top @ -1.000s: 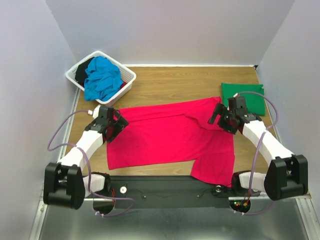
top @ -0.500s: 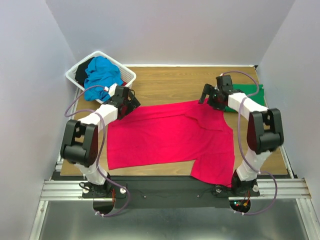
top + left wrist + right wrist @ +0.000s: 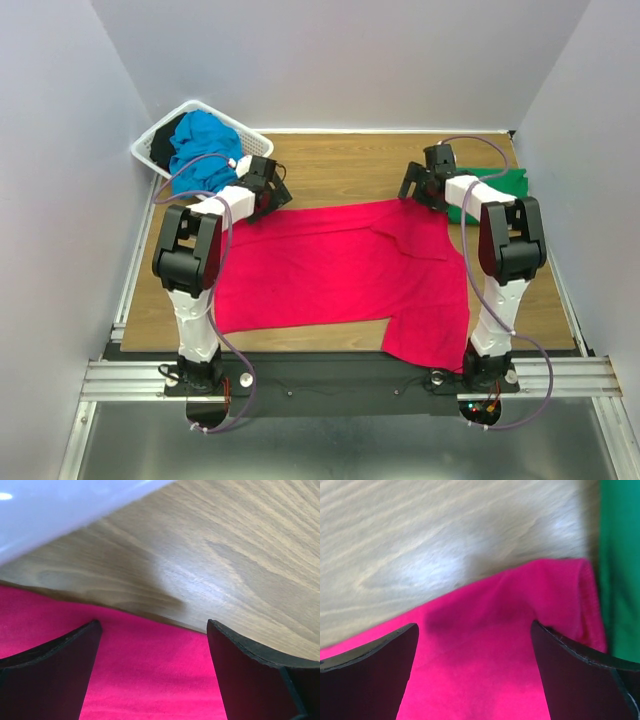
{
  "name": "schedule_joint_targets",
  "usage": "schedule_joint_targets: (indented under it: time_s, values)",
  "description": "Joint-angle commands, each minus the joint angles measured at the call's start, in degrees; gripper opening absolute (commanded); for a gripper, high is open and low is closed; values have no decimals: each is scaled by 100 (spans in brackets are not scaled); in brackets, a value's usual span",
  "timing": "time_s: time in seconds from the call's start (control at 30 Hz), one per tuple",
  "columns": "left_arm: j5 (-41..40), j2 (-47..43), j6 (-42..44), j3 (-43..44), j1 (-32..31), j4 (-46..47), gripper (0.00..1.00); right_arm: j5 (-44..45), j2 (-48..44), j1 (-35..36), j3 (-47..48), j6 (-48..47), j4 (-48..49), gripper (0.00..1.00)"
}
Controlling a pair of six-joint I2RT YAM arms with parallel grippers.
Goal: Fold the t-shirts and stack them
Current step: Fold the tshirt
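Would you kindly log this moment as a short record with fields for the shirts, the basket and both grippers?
pink t-shirt: spread flat across the table, not folded
green t-shirt: folded, far right of the table, next to the pink t-shirt's far right corner
blue t-shirt: crumpled in the basket
basket: white lattice, far left corner
left gripper: open, over the pink t-shirt's far left edge, holding nothing
right gripper: open, over the pink t-shirt's far right corner, holding nothing
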Motion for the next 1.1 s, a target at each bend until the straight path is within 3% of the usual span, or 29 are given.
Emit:
schedule_joint_targets:
  time_s: [0.0,0.43,0.73,0.9,1.07]
  values:
    - [125,409,353,475,82,158,98,525,205,-256,180,-23,143,100]
    - [-297,945,380,1310,82,-203,98,288,504,-537,681,-269,143,100]
    - [-403,1060,538,2092,82,-510,98,-178,127,-537,673,-480,134,100]
    - [-367,411,503,1637,-14,-563,98,-345,-680,-537,480,-603,73,100]
    - [-429,-924,415,716,-286,-572,98,-775,-1639,-529,-107,-472,-68,100]
